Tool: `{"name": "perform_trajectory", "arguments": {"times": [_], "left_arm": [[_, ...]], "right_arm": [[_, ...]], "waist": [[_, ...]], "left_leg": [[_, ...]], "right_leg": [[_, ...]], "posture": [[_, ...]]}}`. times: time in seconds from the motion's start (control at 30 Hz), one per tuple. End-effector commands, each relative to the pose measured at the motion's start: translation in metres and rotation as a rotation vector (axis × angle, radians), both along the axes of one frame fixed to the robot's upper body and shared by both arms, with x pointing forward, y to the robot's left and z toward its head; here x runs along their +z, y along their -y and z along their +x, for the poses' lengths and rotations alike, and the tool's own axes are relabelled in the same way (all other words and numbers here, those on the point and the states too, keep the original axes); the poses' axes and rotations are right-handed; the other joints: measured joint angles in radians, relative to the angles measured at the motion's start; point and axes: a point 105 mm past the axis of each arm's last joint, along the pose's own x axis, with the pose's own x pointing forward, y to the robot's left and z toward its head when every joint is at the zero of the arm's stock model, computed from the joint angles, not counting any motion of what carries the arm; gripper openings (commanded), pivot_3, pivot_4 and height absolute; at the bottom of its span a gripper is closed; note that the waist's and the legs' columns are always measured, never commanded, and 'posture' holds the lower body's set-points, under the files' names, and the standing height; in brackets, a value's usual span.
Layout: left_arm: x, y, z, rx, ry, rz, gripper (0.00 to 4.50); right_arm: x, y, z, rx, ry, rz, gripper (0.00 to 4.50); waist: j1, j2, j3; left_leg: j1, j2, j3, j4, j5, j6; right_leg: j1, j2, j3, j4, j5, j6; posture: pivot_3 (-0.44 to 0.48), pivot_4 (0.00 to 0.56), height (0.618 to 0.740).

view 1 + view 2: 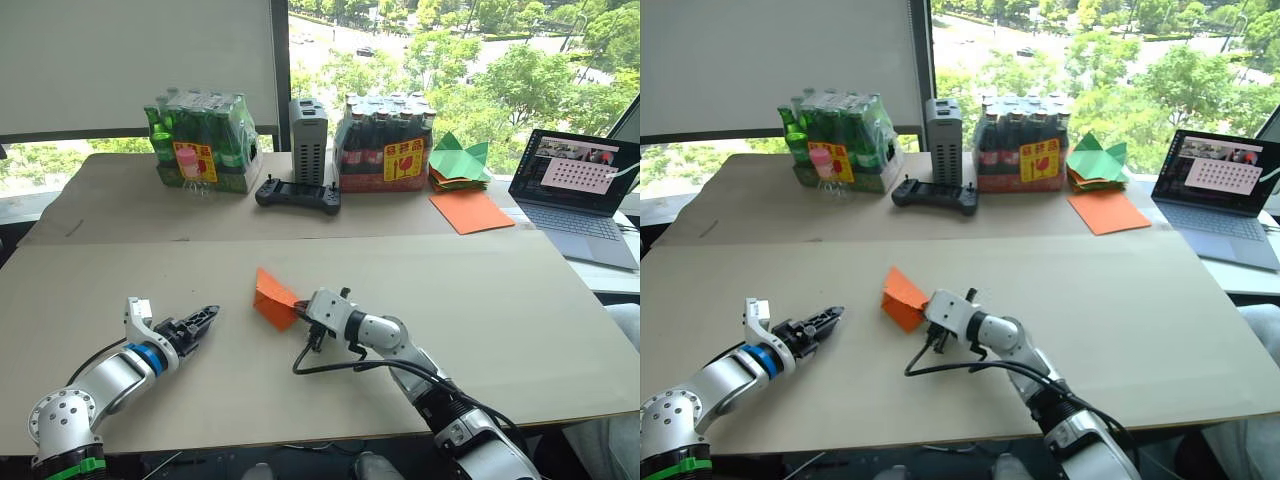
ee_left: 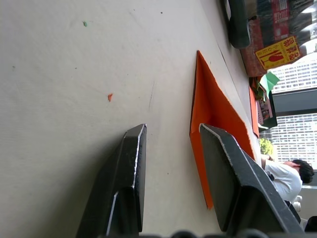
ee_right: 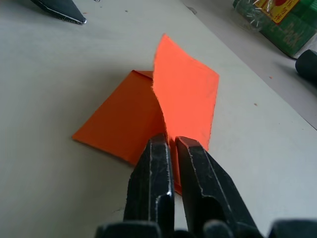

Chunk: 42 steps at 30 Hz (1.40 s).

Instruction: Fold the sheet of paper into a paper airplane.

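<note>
The right-hand end of the sheet of paper [image 3: 148, 114] is hidden behind the right gripper [image 3: 171, 144]. The laptop [image 1: 585, 195] is cut off at the picture's edge. Bottle pack labels [image 1: 402, 160] are too small to be read.

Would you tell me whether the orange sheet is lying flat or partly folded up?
Partly folded: the sheet of paper has one flap raised, pinched by the right gripper.

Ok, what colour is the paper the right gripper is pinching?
Bright orange. The sheet of paper shows best in the right wrist view, clamped in the right gripper.
</note>
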Motion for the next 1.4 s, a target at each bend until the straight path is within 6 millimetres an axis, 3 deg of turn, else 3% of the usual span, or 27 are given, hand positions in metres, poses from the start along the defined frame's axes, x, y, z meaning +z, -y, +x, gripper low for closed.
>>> {"name": "perform_trajectory", "arguments": {"times": [0.03, 0.27, 0.47, 0.73, 0.93, 1.2, 1.37, 1.4], "left_arm": [[0.008, 0.001, 0.001, 0.0, 0.037, 0.0, 1.8], [0.006, -0.001, 0.0, 0.0, 0.032, 0.005, 1.8], [0.001, -0.005, -0.002, 0.008, 0.018, 0.011, 1.8], [-0.004, -0.005, -0.001, 0.0, 0.007, 0.016, 1.8], [-0.004, -0.005, 0.001, -0.016, 0.01, 0.023, 1.8], [0.005, -0.006, -0.001, -0.101, 0.053, 0.088, 1.8], [0.017, -0.005, -0.003, -0.205, 0.132, 0.253, 1.8], [0.022, -0.005, -0.001, -0.218, 0.159, 0.274, 1.55]], "right_arm": [[0.015, -0.005, 0.0, 0.031, 0.088, -0.001, 0.01], [0.026, -0.001, -0.001, 0.051, 0.217, -0.035, 0.01], [0.06, 0.018, -0.005, 0.104, 0.26, 0.049, 0.01], [0.073, 0.037, -0.036, 0.285, 0.238, 0.039, 0.01], [0.056, 0.041, -0.063, 0.431, 0.228, -0.049, 0.01], [0.028, 0.035, -0.059, 0.447, 0.257, -0.145, 0.01], [0.019, 0.034, -0.058, 0.457, 0.27, -0.172, 0.01], [0.018, 0.033, -0.058, 0.458, 0.27, -0.171, 0.0]], "waist": [[0.0, 0.0, 0.0], [0.0, 0.0, 0.0], [0.001, 0.0, 0.0], [0.001, 0.0, 0.0], [0.001, 0.0, 0.0], [0.001, 0.0, 0.0], [0.001, 0.0, 0.0], [0.001, 0.0, 0.0]], "left_leg": [[0.0, 0.0, 0.0, 0.0, 0.0, 0.0], [0.0, 0.0, 0.0, 0.0, 0.0, 0.0], [0.0, 0.0, 0.0, 0.0, 0.0, 0.0], [0.0, 0.0, 0.0, 0.0, 0.0, 0.0], [0.002, 0.0, 0.0, 0.0, 0.0, 0.0], [0.002, 0.0, 0.001, 0.0, 0.0, 0.0], [0.001, 0.0, 0.001, 0.0, 0.0, 0.0], [0.001, 0.0, 0.001, 0.0, 0.0, 0.0]], "right_leg": [[0.0, 0.0, 0.0, 0.0, 0.0, 0.0], [0.0, 0.0, 0.0, 0.0, 0.0, 0.0], [0.0, 0.0, 0.0, 0.0, 0.0, 0.0], [0.001, 0.0, 0.0, 0.0, 0.0, 0.0], [0.002, 0.0, 0.0, 0.0, 0.0, 0.0], [0.002, 0.0, 0.0, 0.0, 0.0, 0.0], [0.001, 0.0, 0.0, 0.0, 0.0, 0.0], [0.001, 0.0, 0.0, -0.001, 0.0, 0.0]], "posture": [[0.0, 0.15, 0.74], [0.0, 0.15, 0.74], [0.0, 0.15, 0.74], [0.0, 0.15, 0.74], [0.0, 0.15, 0.74], [0.0, 0.15, 0.74], [0.0, 0.15, 0.74], [0.0, 0.15, 0.74]]}}
